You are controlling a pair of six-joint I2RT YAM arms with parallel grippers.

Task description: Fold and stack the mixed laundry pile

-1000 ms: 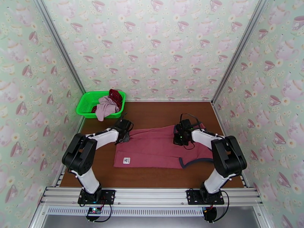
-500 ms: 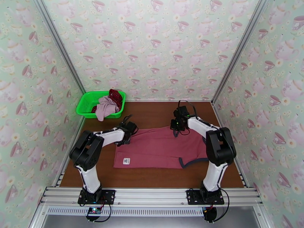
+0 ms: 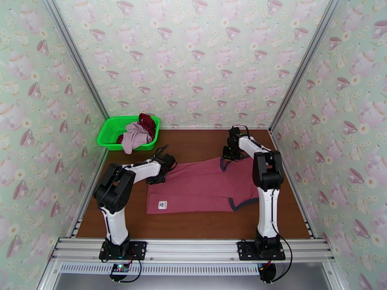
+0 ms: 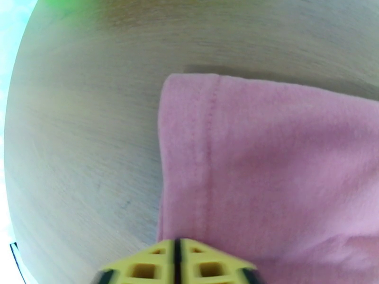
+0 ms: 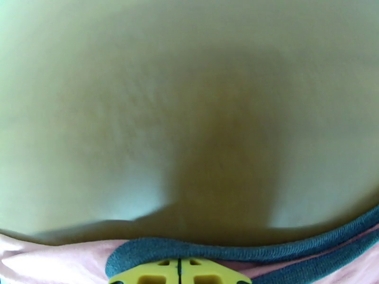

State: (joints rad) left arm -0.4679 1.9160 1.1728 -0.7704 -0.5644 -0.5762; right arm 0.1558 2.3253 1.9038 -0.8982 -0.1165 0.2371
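Observation:
The dusty-red tank top (image 3: 198, 187) lies spread flat on the brown table (image 3: 193, 223), with its dark trim (image 3: 242, 203) toward the right. My left gripper (image 3: 162, 176) sits at its far left corner; in the left wrist view the yellow fingers (image 4: 176, 254) are pressed together at the cloth's hem (image 4: 208, 152). At the far right edge my right gripper (image 3: 230, 154) is shut on the dark trim (image 5: 199, 249), its pads (image 5: 179, 273) closed. The pale mauve-pink piece (image 3: 134, 136) and the dark-red dotted cloth (image 3: 147, 123) lie in the green basket (image 3: 110, 136).
The basket stands in the far left corner against the wallpapered wall. A white label (image 3: 161, 205) shows at the tank top's near left corner. Bare table runs along the near edge and behind the garment. Aluminium posts frame the enclosure.
The right gripper has moved toward the far side, drawing the tank top's far edge back and flattening it. The right arm now stretches nearly straight.

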